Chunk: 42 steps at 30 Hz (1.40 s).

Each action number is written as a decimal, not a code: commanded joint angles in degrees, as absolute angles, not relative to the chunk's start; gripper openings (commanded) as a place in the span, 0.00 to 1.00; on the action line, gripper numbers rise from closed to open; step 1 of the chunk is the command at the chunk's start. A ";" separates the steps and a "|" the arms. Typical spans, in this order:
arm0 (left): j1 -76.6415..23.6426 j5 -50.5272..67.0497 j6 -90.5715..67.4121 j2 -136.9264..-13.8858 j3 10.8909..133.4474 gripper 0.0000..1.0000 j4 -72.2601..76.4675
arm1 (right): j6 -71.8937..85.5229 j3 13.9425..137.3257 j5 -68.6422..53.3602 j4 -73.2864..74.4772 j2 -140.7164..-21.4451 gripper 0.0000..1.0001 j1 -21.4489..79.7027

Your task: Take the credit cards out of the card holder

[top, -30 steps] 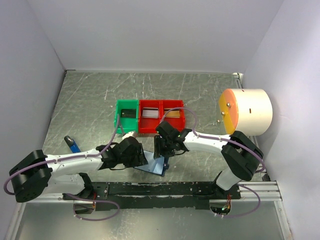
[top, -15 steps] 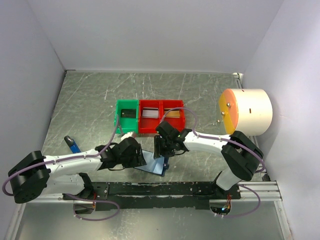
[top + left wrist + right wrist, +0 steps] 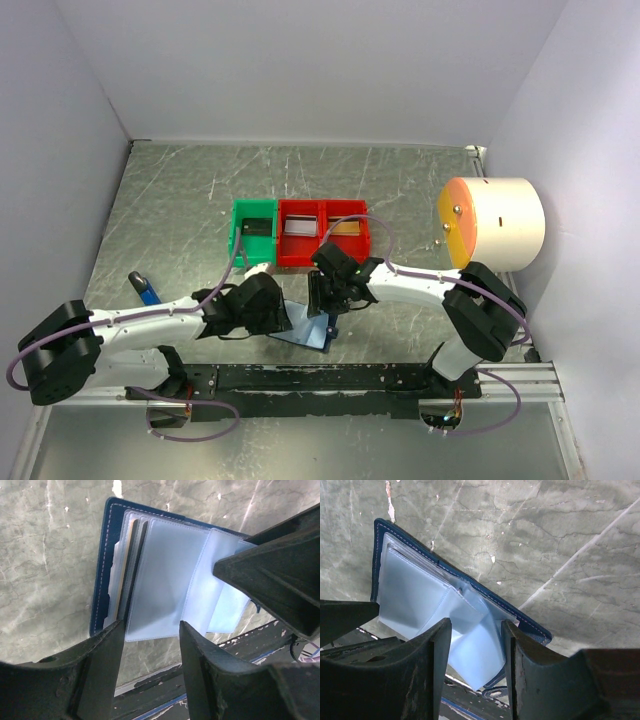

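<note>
The dark navy-blue folding card holder (image 3: 98, 580) is laid open by the grey marbled worktop's (image 3: 50, 555) near edge, pale sleeves (image 3: 160, 580) fanned; left gripper (image 3: 151, 627) and right gripper (image 3: 476, 625) are held spread above.

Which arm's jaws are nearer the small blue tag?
Left. The left arm has its jaws over the card holder, right of the tag; the right arm sits further right.

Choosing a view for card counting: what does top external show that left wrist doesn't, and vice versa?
Only top external: the green bin and two red bins, a card in each, plus the blue tag. Only left wrist: tan and dark card edges tucked in the sleeves. Both: the open card holder, with left gripper and right gripper over it.
</note>
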<state>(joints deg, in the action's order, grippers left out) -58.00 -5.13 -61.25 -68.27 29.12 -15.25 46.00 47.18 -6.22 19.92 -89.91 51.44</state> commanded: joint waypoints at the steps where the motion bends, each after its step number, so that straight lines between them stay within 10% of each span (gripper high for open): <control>1: -58.23 -4.23 -60.68 -67.84 32.67 0.58 -16.05 | 45.36 46.14 -6.04 20.12 -90.04 0.45 51.68; 32: -58.89 -4.19 -58.07 -68.72 38.85 0.43 -23.24 | 46.23 46.71 -5.52 19.91 -89.28 0.45 51.67; 42: -58.98 6.36 -57.00 -69.52 34.41 0.42 -4.08 | 49.17 45.20 -6.52 17.42 -83.67 0.56 50.67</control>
